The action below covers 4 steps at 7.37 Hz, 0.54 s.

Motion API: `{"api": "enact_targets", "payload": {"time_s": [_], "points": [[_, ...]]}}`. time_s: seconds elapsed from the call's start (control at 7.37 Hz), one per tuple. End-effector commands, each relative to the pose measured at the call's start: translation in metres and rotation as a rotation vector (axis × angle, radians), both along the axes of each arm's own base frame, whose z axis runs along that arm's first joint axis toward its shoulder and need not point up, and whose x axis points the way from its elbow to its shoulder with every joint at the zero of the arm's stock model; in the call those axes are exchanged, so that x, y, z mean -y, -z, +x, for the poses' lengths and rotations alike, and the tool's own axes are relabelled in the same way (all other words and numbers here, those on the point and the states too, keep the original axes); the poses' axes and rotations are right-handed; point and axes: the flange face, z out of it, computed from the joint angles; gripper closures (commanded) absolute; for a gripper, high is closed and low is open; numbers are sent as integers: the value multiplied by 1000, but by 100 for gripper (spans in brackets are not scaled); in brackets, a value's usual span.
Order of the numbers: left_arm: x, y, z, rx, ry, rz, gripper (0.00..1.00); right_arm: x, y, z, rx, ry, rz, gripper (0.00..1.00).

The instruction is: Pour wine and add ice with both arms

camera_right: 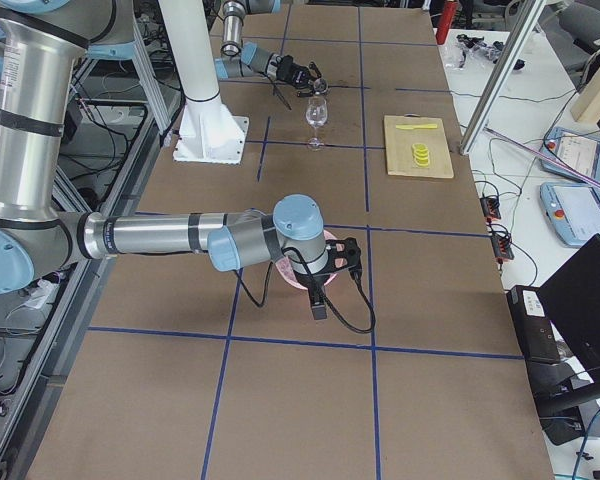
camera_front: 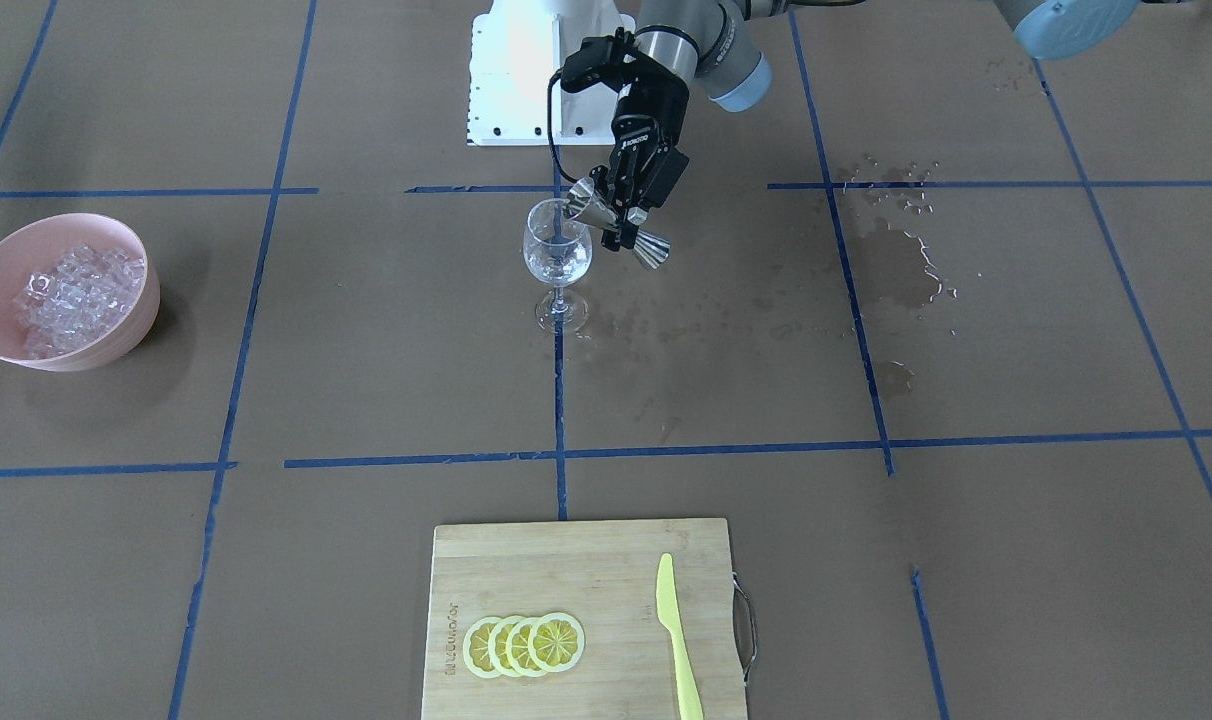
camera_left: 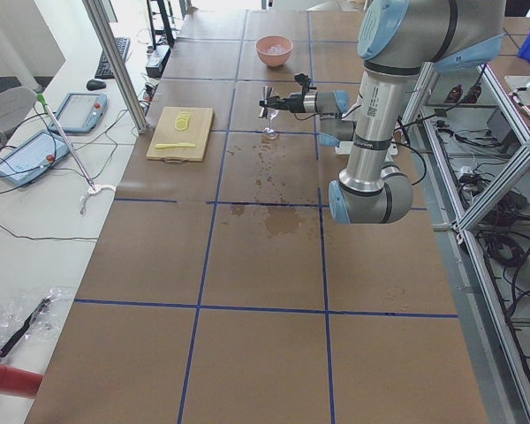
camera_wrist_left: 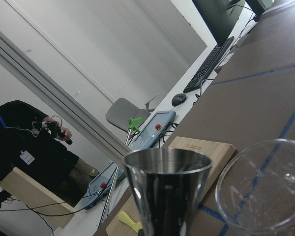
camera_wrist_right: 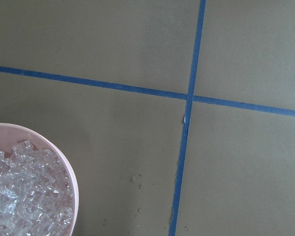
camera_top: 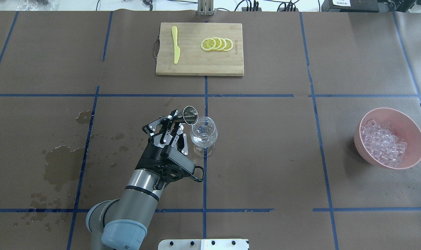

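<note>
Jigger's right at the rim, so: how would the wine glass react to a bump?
Probably tips easily: the wine glass stands on a thin stem and small foot, with the bowl high. It looks thin-walled, so it is likely fragile. Wet marks beside its foot suggest it might slide. The jigger in the left gripper is tilted at its rim.

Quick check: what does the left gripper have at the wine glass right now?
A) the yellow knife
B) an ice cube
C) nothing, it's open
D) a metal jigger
D: the left gripper is clamped on the waist of a steel jigger, which is tilted with one mouth at the rim of the wine glass.
</note>
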Motion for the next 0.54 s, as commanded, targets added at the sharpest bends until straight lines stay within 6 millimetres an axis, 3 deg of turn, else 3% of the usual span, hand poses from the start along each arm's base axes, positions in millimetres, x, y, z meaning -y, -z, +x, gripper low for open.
{"api": "enact_targets", "payload": {"time_s": [0.0,0.41], "points": [[0,1,0,73,2,28,100,0,-1,1,0,-1,-2,0],[1,2,-3,180,16,70,100,-1,-2,0,0,1,-2,0]]}}
